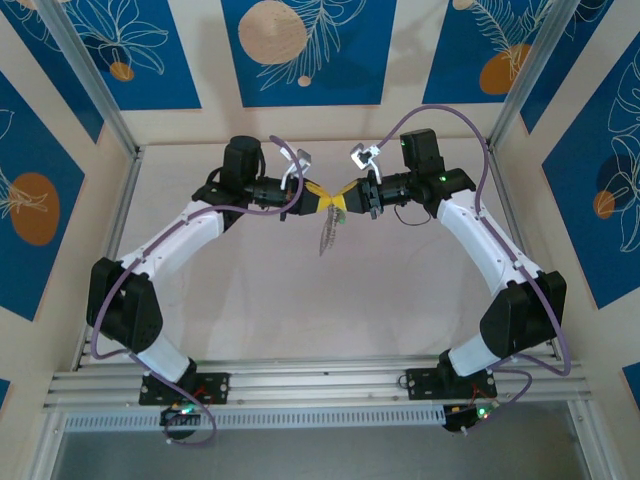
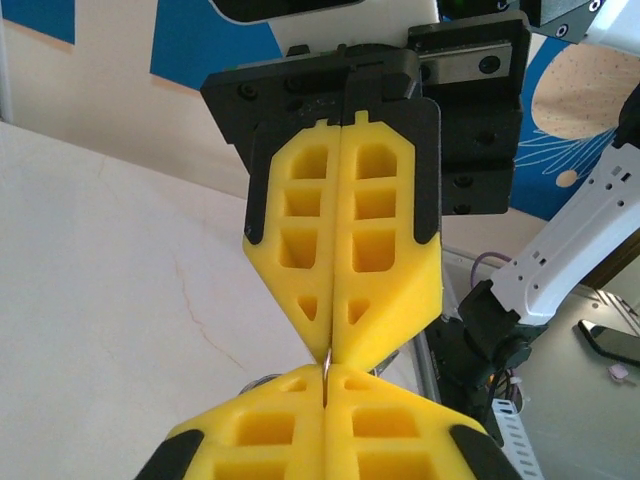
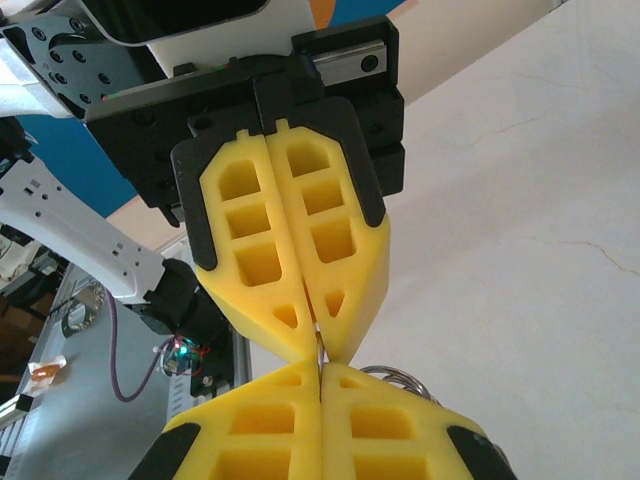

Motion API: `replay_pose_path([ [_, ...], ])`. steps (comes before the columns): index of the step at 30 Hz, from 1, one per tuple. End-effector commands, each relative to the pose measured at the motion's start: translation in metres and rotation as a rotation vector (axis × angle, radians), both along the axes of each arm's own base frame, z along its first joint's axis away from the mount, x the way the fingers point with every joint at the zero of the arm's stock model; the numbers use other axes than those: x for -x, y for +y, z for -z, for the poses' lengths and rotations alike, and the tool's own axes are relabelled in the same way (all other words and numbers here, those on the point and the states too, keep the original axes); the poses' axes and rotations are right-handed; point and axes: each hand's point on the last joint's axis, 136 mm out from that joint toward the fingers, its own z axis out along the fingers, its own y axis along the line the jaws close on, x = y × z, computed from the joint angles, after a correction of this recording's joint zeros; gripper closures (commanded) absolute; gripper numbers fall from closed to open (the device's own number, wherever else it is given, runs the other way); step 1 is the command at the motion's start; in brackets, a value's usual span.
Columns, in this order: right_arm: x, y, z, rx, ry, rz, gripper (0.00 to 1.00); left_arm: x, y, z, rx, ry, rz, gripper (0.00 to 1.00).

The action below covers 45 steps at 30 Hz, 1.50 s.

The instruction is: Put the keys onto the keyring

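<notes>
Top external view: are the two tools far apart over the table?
No, the left tool and the right tool meet tip to tip.

keyring point(image 2: 326, 362) a bare sliver, rest hidden between pressed fingertips point(image 2: 300, 385); keys point(image 1: 327, 232) too small overhead to count

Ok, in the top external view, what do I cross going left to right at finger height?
Left arm's black wrist → left yellow fingers → right yellow fingers → right arm's black wrist. The dangling metal bunch hangs below where the fingertips meet, so I leave it out.
</notes>
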Motion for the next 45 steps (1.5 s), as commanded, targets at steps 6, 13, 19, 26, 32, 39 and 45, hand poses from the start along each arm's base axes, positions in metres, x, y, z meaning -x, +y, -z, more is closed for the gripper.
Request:
replay_pose_path([
  [6, -0.005, -0.004, -0.02, -0.037, -0.073, 0.074, 0.69, -0.004, -0.005, -0.014, 0.079, -0.079, -0.076, 1.0],
  [13, -0.017, -0.041, -0.026, -0.073, -0.181, 0.353, 0.59, -0.004, 0.0, -0.04, 0.197, -0.087, -0.14, 1.0],
  [19, -0.009, -0.06, -0.015, -0.157, -0.221, 0.532, 0.55, 0.002, 0.006, -0.06, 0.308, -0.066, -0.148, 1.0],
  [26, 0.012, -0.051, -0.016, -0.201, -0.291, 0.55, 0.52, 0.009, 0.009, -0.076, 0.397, -0.043, -0.134, 1.0],
  [32, 0.017, -0.037, -0.026, -0.201, -0.342, 0.521, 0.5, 0.012, 0.008, -0.08, 0.408, -0.035, -0.118, 1.0],
  [39, 0.015, -0.023, -0.034, -0.204, -0.363, 0.48, 0.5, 0.016, 0.006, -0.082, 0.405, -0.034, -0.104, 1.0],
  [45, 0.009, -0.013, -0.036, -0.204, -0.369, 0.459, 0.49, 0.018, 0.004, -0.085, 0.403, -0.037, -0.092, 1.0],
])
